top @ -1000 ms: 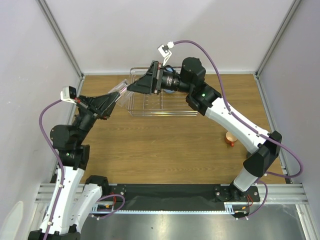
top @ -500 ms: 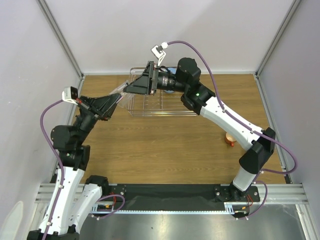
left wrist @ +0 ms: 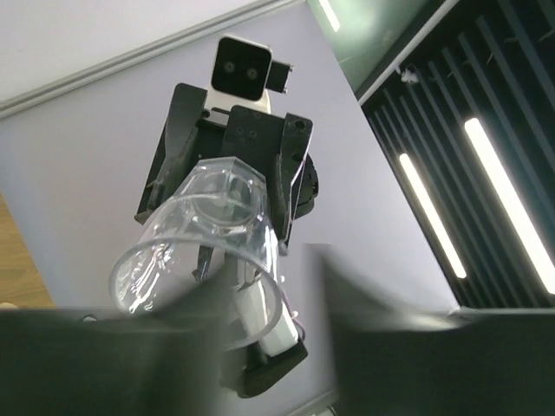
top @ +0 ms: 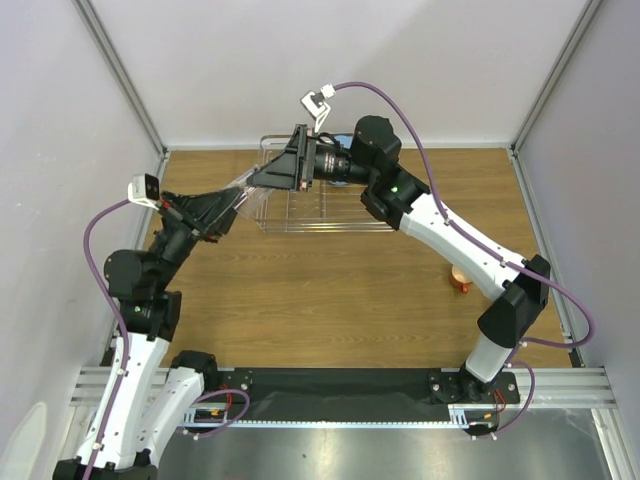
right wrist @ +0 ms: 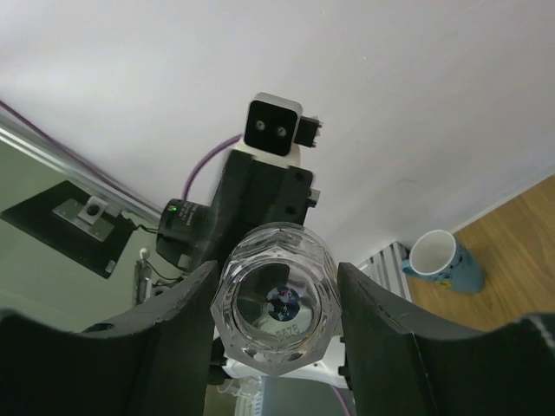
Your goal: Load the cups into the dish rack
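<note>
Well, the rack (top: 340,228) sits on the table (top: 330,290) toward the back wall. The right arm hangs over its back-left part, so we can't tell what's inside there.

The glass (right wrist: 277,303) is up in the air just off the rack's left end. It lies roughly level btwn the two grippers, mouth toward the left gripper (top: 236,196) and thick base toward the right gripper (top: 258,178).

The mug (right wrist: 447,263) stands on the wood near the table's front-left corner, w/ its white lining showing. The orange cup (top: 461,275) is on the table well off the rack's front-right corner, close beside the right forearm.

Arm poses:
- **Left arm:** it rises from its base, bends at the elbow & reaches toward the rack's left end, w/ the gripper tilted up.
- **Right arm:** it stretches diagonally across the table & over the rack, w/ the wrist turned so the gripper points out past the rack's left end. The two grippers meet almost tip to tip.

Grip:
- **Right fingers** (right wrist: 186,329): they press against both sides of the glass base, so we call that grasping the glass.
- **Left fingers:** they're only a dark blur at the bottom of the wrist cam, w/ the rim partly overlapping them. They're opening to let go of the rim.
</note>
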Tool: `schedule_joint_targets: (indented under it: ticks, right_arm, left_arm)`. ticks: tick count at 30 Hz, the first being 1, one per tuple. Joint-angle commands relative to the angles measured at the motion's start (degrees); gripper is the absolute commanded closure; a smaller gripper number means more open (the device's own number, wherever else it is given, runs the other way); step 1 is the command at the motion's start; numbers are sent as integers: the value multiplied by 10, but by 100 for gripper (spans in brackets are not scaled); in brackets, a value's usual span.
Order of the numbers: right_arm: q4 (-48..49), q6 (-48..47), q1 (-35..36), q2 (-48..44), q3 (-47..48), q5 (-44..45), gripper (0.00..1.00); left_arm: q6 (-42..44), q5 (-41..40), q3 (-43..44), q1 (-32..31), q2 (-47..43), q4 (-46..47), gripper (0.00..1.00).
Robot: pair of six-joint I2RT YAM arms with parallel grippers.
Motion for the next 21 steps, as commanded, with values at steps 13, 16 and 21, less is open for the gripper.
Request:
schedule_joint_targets:
  ticks: [13, 16, 21]
  right_arm:
    - [-91, -374, 12, 101, 57, 479, 100]
    - [-81, -416, 15, 166, 88, 535, 100]
    - [-92, -483, 29, 260, 168, 585, 100]
  left_arm:
    - [490, -172, 307, -2, 3, -721, 0]
    - [539, -246, 323, -2, -6, -812, 1]
    - [570, -275, 307, -2, -36, -851, 1]
